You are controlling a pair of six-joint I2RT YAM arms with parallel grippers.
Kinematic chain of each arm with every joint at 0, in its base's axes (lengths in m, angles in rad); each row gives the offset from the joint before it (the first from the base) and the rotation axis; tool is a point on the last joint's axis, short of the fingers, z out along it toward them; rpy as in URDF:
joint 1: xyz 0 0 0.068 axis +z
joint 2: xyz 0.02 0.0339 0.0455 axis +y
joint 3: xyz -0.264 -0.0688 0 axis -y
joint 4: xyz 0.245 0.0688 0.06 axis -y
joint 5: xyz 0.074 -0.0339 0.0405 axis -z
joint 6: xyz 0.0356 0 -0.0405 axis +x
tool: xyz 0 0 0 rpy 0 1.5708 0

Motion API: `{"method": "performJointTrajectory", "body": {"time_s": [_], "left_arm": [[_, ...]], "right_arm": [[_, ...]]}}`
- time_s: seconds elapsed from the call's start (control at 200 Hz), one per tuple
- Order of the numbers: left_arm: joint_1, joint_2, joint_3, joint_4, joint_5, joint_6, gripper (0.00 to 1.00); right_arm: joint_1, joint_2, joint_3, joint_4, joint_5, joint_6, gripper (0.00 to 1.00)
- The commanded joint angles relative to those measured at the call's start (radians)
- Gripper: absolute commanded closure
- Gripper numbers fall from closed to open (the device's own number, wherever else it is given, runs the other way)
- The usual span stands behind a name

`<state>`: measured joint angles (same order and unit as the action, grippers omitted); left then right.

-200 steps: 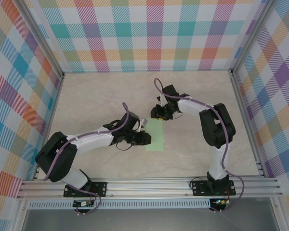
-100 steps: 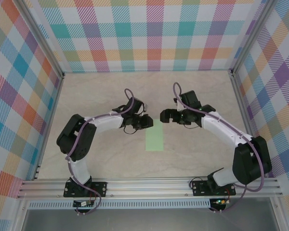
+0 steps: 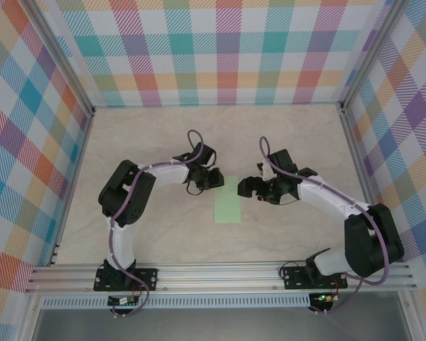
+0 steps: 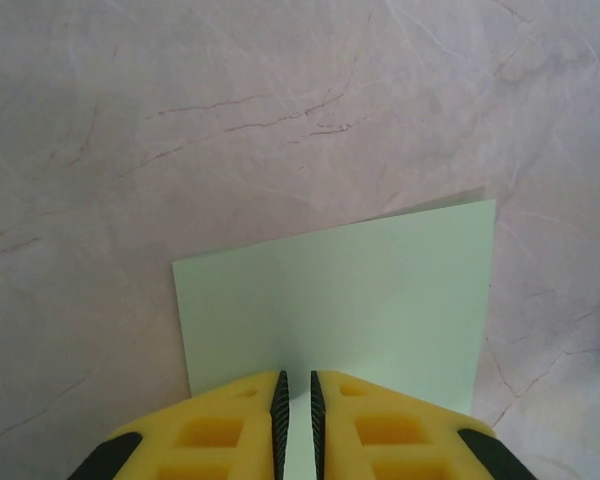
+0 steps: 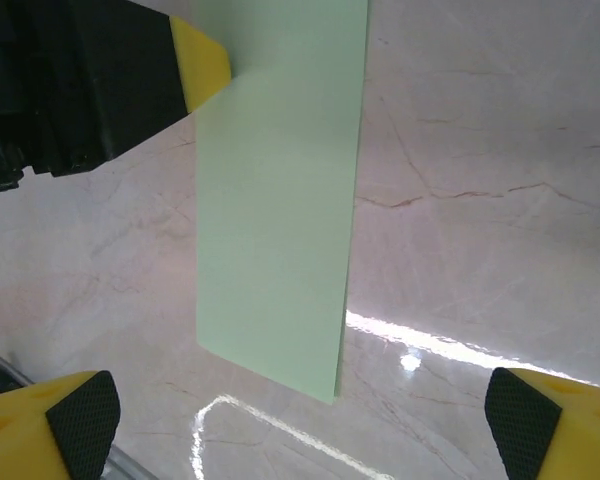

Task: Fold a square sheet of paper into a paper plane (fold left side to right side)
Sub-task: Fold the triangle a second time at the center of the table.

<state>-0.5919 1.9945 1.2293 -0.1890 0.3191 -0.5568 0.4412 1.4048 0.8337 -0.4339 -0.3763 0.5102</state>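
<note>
The square sheet of paper (image 3: pixel 228 202) lies flat on the table (image 3: pixel 149 135), right between the two grippers. It is pale green and plain. From above it looks like a long thin strip and not a square, so it seems to be folded in half. Its long way runs from the arm bases (image 3: pixel 126 278) toward the back wall (image 3: pixel 213 50). Its short way runs from one gripper across to the other. Both ends are cut straight across.

In the left wrist view a thin grey line runs along one edge of the paper (image 4: pixel 350 290). It may be a second layer peeking out, or only a shadow; it is hard to tell.

The left gripper (image 3: pixel 214 179) is at the left side of the paper, near the paper's far end. Its yellow fingers (image 4: pixel 220 430) are almost together, with just a thin slit between them. Their tips sit over the paper's edge. Whether they pinch the paper cannot be told.

The right gripper (image 3: pixel 248 187) is just beside the right side of the paper, near that same far end. Its fingers (image 5: pixel 540 430) stand wide apart and it holds nothing. In its own view, a yellow finger of the left gripper touches the paper's (image 5: pixel 280 200) other long edge.
</note>
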Motion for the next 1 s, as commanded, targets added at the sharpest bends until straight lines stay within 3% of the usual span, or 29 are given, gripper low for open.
{"method": "performJointTrajectory", "body": {"time_s": [0.0, 0.34, 0.595, 0.995], "left_arm": [[0.007, 0.006, -0.032, -0.012, -0.025, 0.015, 0.83], [0.007, -0.022, -0.109, 0.054, -0.013, -0.009, 0.84], [0.006, -0.033, -0.117, 0.070, -0.002, -0.014, 0.84], [0.006, -0.035, -0.114, 0.064, 0.001, -0.014, 0.84]], "right_arm": [[0.000, 0.062, 0.013, 0.040, -0.088, 0.032, 0.16], [0.009, 0.223, 0.069, 0.038, -0.138, 0.098, 0.34], [0.033, 0.277, 0.133, -0.011, -0.036, 0.091, 0.37], [0.077, 0.344, 0.145, 0.004, -0.058, 0.147, 0.40]]}}
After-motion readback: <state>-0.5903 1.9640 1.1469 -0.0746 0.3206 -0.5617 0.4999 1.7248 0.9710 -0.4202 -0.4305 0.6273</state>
